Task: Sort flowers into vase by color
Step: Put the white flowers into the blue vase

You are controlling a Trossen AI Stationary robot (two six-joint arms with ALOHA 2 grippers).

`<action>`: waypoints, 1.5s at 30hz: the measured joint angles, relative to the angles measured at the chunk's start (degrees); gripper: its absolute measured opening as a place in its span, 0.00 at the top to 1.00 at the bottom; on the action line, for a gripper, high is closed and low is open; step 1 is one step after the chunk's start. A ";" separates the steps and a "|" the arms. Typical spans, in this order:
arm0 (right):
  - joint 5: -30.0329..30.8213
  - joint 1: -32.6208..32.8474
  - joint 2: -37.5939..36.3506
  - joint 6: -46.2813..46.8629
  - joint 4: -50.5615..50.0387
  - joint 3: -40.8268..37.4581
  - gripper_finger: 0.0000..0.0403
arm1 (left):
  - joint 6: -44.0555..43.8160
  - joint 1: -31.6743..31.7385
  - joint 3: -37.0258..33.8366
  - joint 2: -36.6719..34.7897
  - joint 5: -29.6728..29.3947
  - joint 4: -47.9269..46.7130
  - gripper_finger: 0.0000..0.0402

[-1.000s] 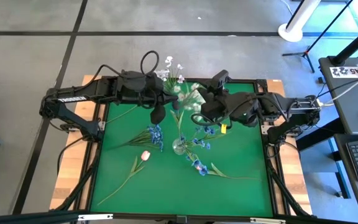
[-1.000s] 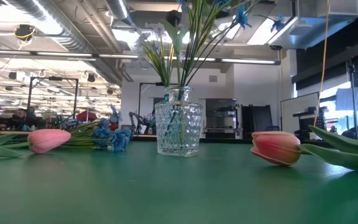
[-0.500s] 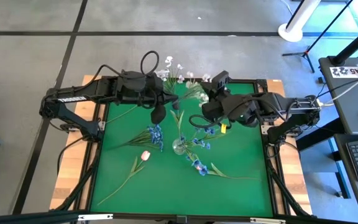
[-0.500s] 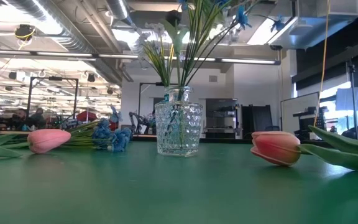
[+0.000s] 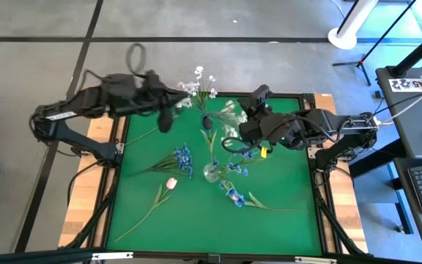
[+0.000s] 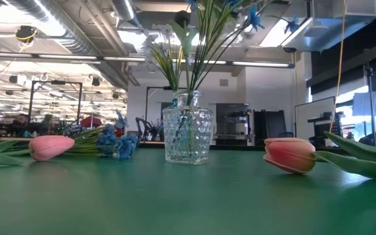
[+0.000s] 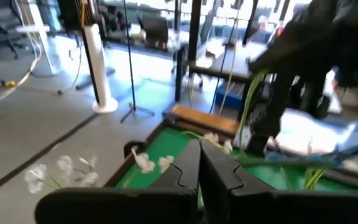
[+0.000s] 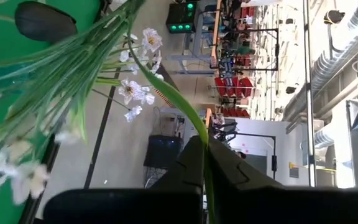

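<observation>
- The right gripper (image 5: 234, 139) is hanging over the far part of the green bench (image 5: 284, 227), well beyond the glass vase (image 5: 211, 173). In the right wrist view its fingers (image 8: 194, 158) are pressed together on the green stems of a white sprig (image 8: 132, 90).
- The white sprig is fanning from that grip toward the bench's far edge, its blossoms (image 5: 229, 111) lying near that edge.
- The left gripper (image 5: 165, 121) is hovering above the far left corner of the bench; its fingers (image 7: 191, 171) are sitting closed, with nothing between them.
- The vase is standing upright near the bench centre, holding blue sprigs and green stems (image 6: 198, 39).
- A second white cluster (image 5: 198, 81) is sticking out past the far edge.
- A dark bud (image 5: 206, 122) is standing on a stem in the vase.
- A blue sprig (image 5: 182, 158) is lying left of the vase; a pink tulip (image 5: 171, 183) is lying nearer the left front.
- Another blue sprig (image 5: 234, 196) is leaning out of the vase.
- The low view is showing a second pink tulip (image 6: 290, 155) lying on the bench.
</observation>
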 joint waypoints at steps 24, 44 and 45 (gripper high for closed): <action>-0.44 0.00 0.02 0.49 0.05 0.00 1.00 | 11.57 -7.36 0.00 6.23 -0.25 -1.74 0.46; -0.55 0.00 0.04 0.63 -0.03 0.00 1.00 | 13.46 -7.28 0.00 12.09 -3.42 4.78 0.58; -0.56 0.00 0.04 0.63 -0.01 0.00 1.00 | 13.46 -7.28 0.00 12.09 -2.85 5.28 0.59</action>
